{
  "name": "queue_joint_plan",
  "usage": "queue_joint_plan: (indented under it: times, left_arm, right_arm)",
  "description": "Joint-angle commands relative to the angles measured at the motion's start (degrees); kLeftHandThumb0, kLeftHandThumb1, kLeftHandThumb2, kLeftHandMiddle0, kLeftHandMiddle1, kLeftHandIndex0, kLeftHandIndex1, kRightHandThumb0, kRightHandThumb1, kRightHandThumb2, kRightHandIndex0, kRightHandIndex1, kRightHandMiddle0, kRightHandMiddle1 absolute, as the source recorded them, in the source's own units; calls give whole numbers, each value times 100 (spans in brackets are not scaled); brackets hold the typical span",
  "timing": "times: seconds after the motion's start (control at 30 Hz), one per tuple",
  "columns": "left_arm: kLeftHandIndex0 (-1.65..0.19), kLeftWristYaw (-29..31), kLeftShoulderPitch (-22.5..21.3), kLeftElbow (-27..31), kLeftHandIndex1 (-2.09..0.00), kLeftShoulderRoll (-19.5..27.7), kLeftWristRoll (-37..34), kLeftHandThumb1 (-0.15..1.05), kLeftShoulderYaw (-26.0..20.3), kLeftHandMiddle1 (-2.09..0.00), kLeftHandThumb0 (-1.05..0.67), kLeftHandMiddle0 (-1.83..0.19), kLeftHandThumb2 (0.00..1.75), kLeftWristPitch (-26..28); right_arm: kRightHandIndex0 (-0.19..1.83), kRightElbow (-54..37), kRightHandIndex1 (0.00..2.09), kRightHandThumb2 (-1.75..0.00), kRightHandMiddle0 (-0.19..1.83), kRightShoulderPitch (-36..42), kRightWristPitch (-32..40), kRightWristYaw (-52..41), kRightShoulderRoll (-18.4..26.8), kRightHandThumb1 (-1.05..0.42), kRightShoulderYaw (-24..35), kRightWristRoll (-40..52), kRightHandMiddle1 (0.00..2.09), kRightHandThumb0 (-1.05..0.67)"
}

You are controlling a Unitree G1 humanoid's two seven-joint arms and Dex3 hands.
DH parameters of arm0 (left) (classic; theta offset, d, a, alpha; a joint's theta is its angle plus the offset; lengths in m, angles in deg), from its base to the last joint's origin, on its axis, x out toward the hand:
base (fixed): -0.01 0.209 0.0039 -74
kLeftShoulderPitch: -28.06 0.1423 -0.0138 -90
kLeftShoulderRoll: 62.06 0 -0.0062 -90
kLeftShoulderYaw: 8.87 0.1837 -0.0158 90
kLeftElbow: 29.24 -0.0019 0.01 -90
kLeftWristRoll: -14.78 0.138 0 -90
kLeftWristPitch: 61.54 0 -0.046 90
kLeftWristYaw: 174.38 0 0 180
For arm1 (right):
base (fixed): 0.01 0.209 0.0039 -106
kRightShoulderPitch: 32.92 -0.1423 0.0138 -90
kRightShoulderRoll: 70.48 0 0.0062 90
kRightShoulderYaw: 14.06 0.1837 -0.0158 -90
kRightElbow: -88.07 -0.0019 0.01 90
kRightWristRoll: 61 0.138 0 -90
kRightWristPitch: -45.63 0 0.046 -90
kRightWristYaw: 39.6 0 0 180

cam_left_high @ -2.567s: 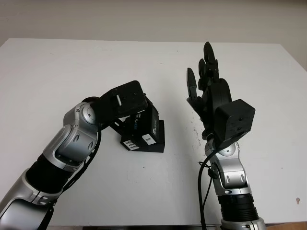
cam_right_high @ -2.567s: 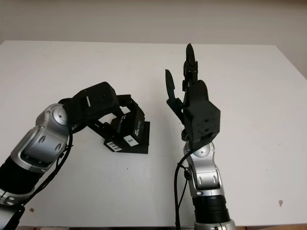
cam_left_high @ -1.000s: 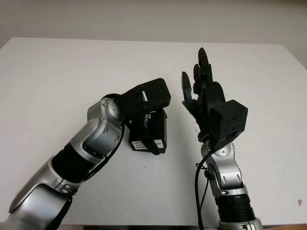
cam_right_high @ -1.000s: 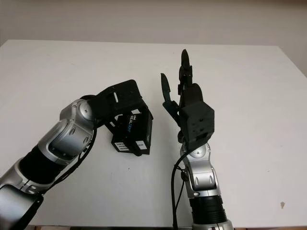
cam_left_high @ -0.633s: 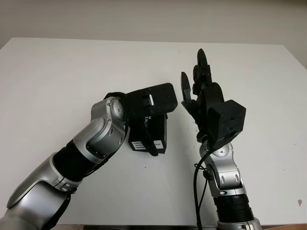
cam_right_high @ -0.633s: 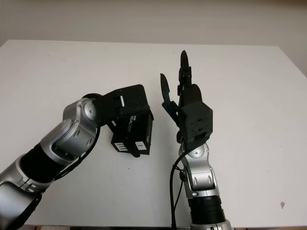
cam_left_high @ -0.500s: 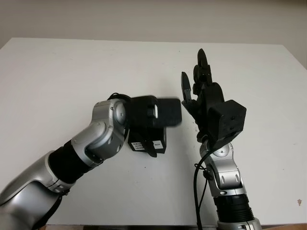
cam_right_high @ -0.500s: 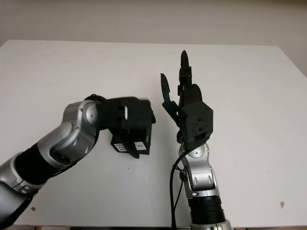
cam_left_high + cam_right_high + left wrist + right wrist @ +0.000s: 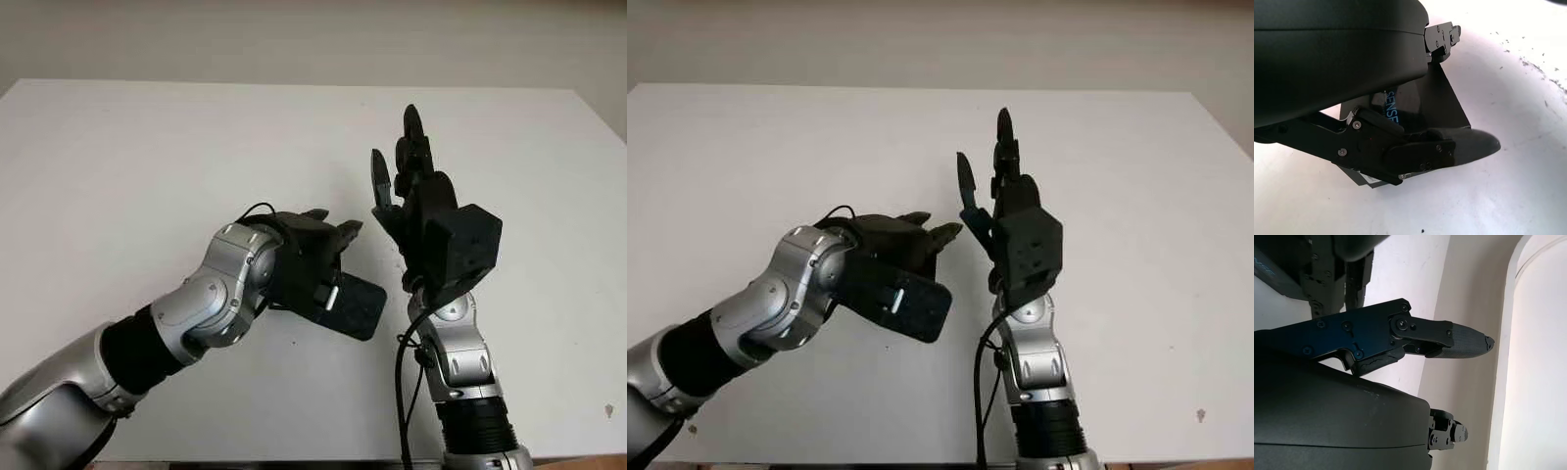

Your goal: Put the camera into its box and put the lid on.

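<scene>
The black camera box (image 9: 1426,100), glossy with blue "SENSE" lettering, lies on the white table (image 9: 147,147) under my left hand. In the left wrist view a finger (image 9: 1449,149) runs along one side of it and the thumb tip (image 9: 1442,38) sits at the opposite edge. My left hand (image 9: 328,230) is open over the box at the table's middle and hides most of it from the head camera. My right hand (image 9: 397,166) stands upright and open just to the right, a small gap away, palm facing the left hand. Its finger (image 9: 1449,340) holds nothing.
The left wrist's black camera block (image 9: 353,305) sticks out low toward the right forearm (image 9: 456,352). The bare white tabletop extends far to the left, behind both hands and to the right. The table's front edge (image 9: 294,458) runs close below the arms.
My left forearm has rolled over on the box: its wrist camera block swung from on top down to the front right. The box, seen before, is now mostly covered. The right hand barely moved.
</scene>
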Motion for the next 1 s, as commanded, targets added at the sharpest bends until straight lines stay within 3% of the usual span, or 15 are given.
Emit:
queue_joint_plan:
  times: [0.0, 0.43, 0.7, 0.97]
  left_arm:
    - [19, -28, 177, -43, 0, -141, 53, 105, -73, 0, -79, 19, 65, -148]
    - [19, 22, 748, -182, 0, -266, 495, 105, -425, 0, -82, 19, 65, -701]
    - [19, -378, 1253, -273, 0, -369, 297, 105, -945, 0, -82, 19, 67, -932]
    - [19, -685, 1349, -409, 0, -483, -57, 105, -1436, 0, -84, 19, 72, -1120]
  right_arm:
    - [-7, -113, 5, -52, -4, -77, -11, 13, -40, -105, 65, 82, 7, -69]
    - [-9, -103, 4, -50, -7, -106, -70, -61, 53, -105, 186, 186, 6, -69]
    - [-9, -61, 4, -50, -7, -139, -89, -159, 155, -105, 201, 199, 6, -70]
    - [-7, -54, 5, -49, -5, -173, -23, -156, 224, -105, 187, 134, 7, -71]
